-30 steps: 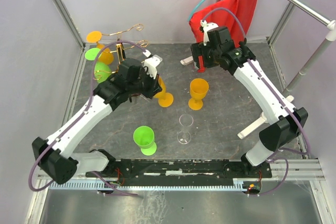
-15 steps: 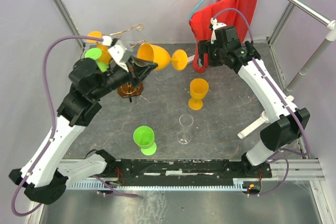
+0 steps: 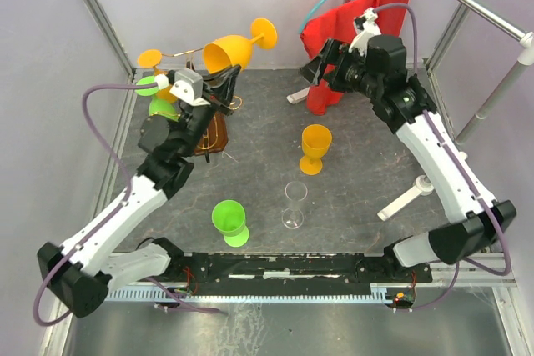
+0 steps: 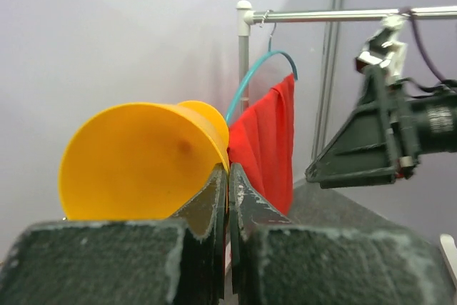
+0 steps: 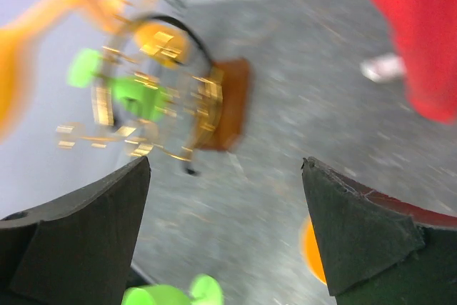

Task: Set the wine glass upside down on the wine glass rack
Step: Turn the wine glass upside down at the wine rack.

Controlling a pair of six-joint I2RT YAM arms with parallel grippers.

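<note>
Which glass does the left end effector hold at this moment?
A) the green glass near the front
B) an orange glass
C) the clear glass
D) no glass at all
B: the left end effector is shut on the rim of an orange glass, lifted and tilted on its side, while the clear glass and the green glass stand on the table.

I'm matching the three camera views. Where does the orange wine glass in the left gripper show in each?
Top external: orange wine glass upper middle, held by the left gripper.
Left wrist: its bowl fills the left centre, rim pinched.
Right wrist: perhaps the orange blur, upper left; too blurred to tell.
Shared landmark: the red cloth.
</note>
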